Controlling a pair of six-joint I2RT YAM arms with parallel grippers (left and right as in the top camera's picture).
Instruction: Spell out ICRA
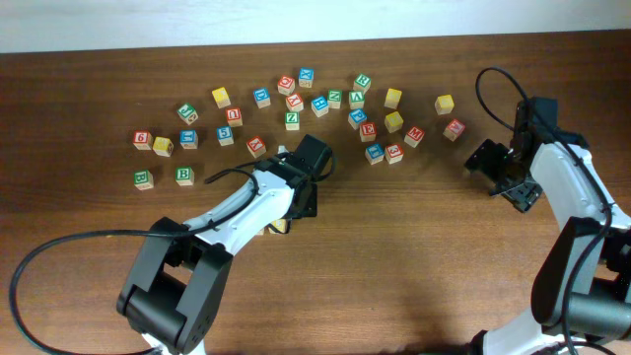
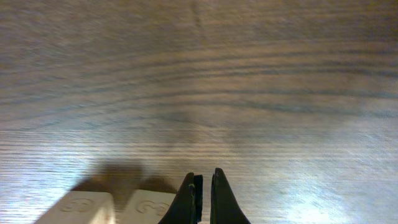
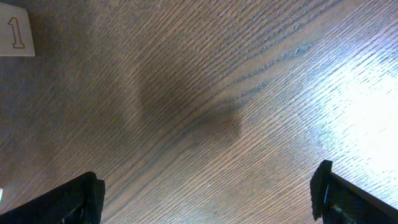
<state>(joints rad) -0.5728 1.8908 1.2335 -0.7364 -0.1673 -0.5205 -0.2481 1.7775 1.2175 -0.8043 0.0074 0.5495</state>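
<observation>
**Evidently a word is being started: two blocks laid, left fingers clenched on nothing**

Two pale blocks [image 2: 152, 208] are seen side by side on bare table [image 2: 199, 74], just beside the left gripper [image 2: 205, 177], whose jaws are pressed together with nothing between them. These two are judged to be the start of the word. The scattered lettered blocks [image 1: 296, 104] lie further up the table, well apart from that spot. The right gripper [image 3: 208, 177] hangs at the right side, fully spread and empty.

For the step to be done well, the left fingers should be lifted straight up so that the laid pair is not nudged. They should be opened before the next letter is approached. That block is best taken across two flat sides. It should be set down letter upward, touching the end of the row and in line with it.

Little writing can be read. Curled marks are stamped into the tops of the two pale blocks, but they are cut off by the edge of the left wrist view and cannot be made out. A single brown-outlined stroke, either a 1 or an I, is shown on a pale block [image 3: 15, 31] in the corner of the right wrist view. From overhead, most letters are too small to be trusted. No brand is visible.
</observation>
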